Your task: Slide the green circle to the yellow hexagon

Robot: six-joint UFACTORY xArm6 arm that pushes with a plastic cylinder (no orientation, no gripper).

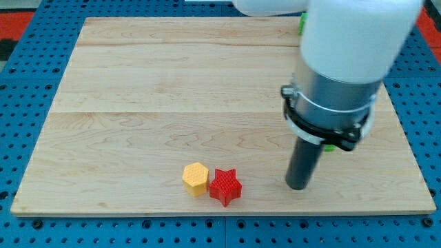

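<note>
green circle (331,146) mostly hidden behind rod; light, rigid, slides easily. no gripper, only my tip (298,186). push circle's right edge toward yellow hexagon (196,178).

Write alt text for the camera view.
My tip rests on a wooden board, right of a red star block touching a yellow hexagon block. Green slivers peek from behind the arm.

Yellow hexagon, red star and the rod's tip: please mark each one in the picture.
yellow hexagon (196,178), camera view, on its top face.
red star (225,186), camera view, on its top face.
my tip (298,186), camera view, at the rod's lower end.
</note>
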